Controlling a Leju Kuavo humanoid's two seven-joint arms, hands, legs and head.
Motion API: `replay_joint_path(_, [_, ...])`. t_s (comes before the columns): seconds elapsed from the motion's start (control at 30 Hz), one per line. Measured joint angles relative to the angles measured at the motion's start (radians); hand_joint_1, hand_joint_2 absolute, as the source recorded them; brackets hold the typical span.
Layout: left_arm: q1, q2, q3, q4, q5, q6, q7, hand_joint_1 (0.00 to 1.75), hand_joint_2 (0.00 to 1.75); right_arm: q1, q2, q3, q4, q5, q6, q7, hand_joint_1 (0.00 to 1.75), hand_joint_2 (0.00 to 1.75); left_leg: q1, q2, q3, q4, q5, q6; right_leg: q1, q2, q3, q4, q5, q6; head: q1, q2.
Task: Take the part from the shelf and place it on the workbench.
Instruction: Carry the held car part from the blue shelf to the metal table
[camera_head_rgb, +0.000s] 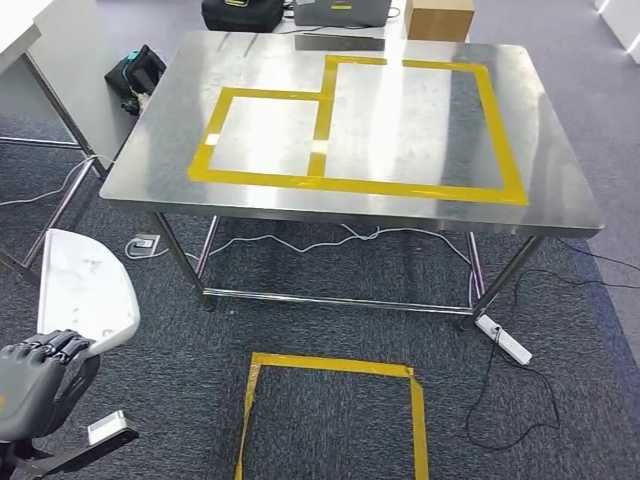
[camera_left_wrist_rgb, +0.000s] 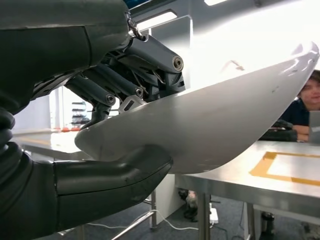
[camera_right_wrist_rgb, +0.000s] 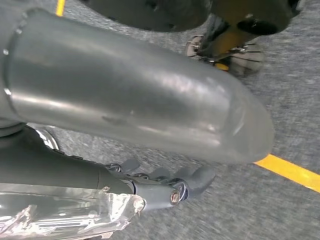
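The part (camera_head_rgb: 84, 288) is a white curved shell, seen at the lower left of the head view. My left hand (camera_head_rgb: 36, 388) grips its near edge. In the left wrist view the thumb (camera_left_wrist_rgb: 113, 176) presses under the part (camera_left_wrist_rgb: 211, 120) and the fingers (camera_left_wrist_rgb: 113, 92) clamp it from the other side. The steel workbench (camera_head_rgb: 355, 203) stands ahead of me, marked with yellow tape rectangles (camera_head_rgb: 264, 135); its edge (camera_left_wrist_rgb: 234, 181) lies beyond the part. My right hand (camera_right_wrist_rgb: 132, 100) hangs over the carpet, fingers (camera_right_wrist_rgb: 166, 181) apart, holding nothing.
A yellow tape square (camera_head_rgb: 332, 412) marks the carpet before the bench. A power strip (camera_head_rgb: 507, 340) and cables lie by the right legs. A black bag (camera_head_rgb: 136, 70), a black case (camera_head_rgb: 241, 12) and a cardboard box (camera_head_rgb: 438, 18) sit behind. A person (camera_left_wrist_rgb: 307, 100) sits beyond the bench.
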Motion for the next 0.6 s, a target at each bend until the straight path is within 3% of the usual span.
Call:
replay_joint_path(0.13, [0.004,-0.002,0.007,-0.001,0.004,0.007,-0.012,1.50,1.75,-0.002,0.003,0.001,0.000,0.001,-0.001,0.000,0.00,0.00,-0.005,0.000,0.035,-0.003,-0.030,0.015,0.000,-0.005,-0.164,0.234,-0.067,0.006,0.006,0.000])
replay_joint_path(0.17, [0.005,-0.002,0.008,-0.001,0.004,0.009,-0.019,1.50,1.75,0.000,0.003,0.002,0.000,0.002,-0.001,0.000,0.00,0.00,-0.007,-0.001,0.048,-0.003,-0.042,0.016,0.001,-0.005,-0.191,0.246,-0.069,0.005,0.007,0.000])
replay_joint_path(0.2, [0.006,-0.003,0.008,-0.001,0.005,0.011,-0.027,1.50,1.75,0.002,0.004,0.002,0.000,0.002,-0.002,-0.001,0.00,0.00,-0.009,-0.002,0.064,-0.003,-0.054,0.017,0.002,-0.005,-0.200,0.223,-0.052,0.001,0.007,0.000])
replay_joint_path(0.23, [0.007,-0.003,0.009,-0.001,0.005,0.013,-0.034,1.50,1.75,0.003,0.004,0.002,0.000,0.003,-0.002,-0.001,0.00,0.00,-0.012,-0.003,0.081,-0.003,-0.068,0.017,0.004,-0.006,-0.196,0.173,-0.018,-0.006,0.007,0.000])
replay_joint_path(0.3, [0.008,-0.004,0.009,-0.001,0.004,0.019,-0.046,1.50,1.75,0.004,0.005,0.002,0.001,0.004,-0.002,-0.001,0.00,0.00,-0.016,-0.005,0.111,-0.005,-0.096,0.015,0.013,-0.007,-0.176,0.056,0.079,-0.026,0.007,0.000])
replay_joint_path(0.33, [0.009,-0.004,0.009,-0.001,0.004,0.021,-0.049,1.50,1.75,0.004,0.005,0.002,0.001,0.005,-0.002,-0.001,0.00,0.00,-0.017,-0.006,0.122,-0.007,-0.109,0.012,0.018,-0.008,-0.165,0.019,0.106,-0.033,0.007,0.000])
replay_joint_path(0.37, [0.010,-0.004,0.009,-0.002,0.004,0.023,-0.051,1.50,1.75,0.003,0.005,0.002,0.001,0.005,-0.003,-0.001,0.00,0.00,-0.018,-0.007,0.136,-0.011,-0.118,0.007,0.021,-0.008,-0.156,-0.001,0.117,-0.039,0.007,0.000])
replay_joint_path(0.47, [0.012,-0.002,0.010,-0.002,0.004,0.026,-0.054,1.50,1.75,0.000,0.005,0.003,0.001,0.005,-0.005,-0.002,0.00,0.00,-0.017,-0.006,0.155,0.009,-0.103,-0.013,0.019,-0.006,-0.118,-0.025,0.097,-0.049,0.007,0.000])
replay_joint_path(0.53, [0.010,0.001,0.011,-0.003,0.004,0.026,-0.056,1.50,1.75,-0.004,0.006,0.003,0.001,0.006,-0.006,-0.002,0.00,0.00,-0.016,-0.004,0.098,0.107,-0.084,-0.026,0.011,-0.005,-0.080,-0.043,0.089,-0.054,0.002,0.000])
replay_joint_path(0.57, [0.011,0.001,0.011,-0.003,0.004,0.026,-0.057,1.50,1.75,-0.005,0.007,0.003,0.001,0.006,-0.006,-0.002,0.00,0.00,-0.013,-0.003,0.051,0.171,-0.091,-0.033,0.009,-0.005,-0.063,-0.051,0.080,-0.055,-0.002,0.000])
replay_joint_path(0.6, [0.011,0.002,0.011,-0.003,0.005,0.026,-0.058,1.50,1.75,-0.005,0.008,0.004,0.001,0.007,-0.006,-0.002,0.00,0.00,-0.010,-0.003,0.001,0.226,-0.118,-0.039,0.006,-0.004,-0.046,-0.057,0.070,-0.055,-0.004,0.000])
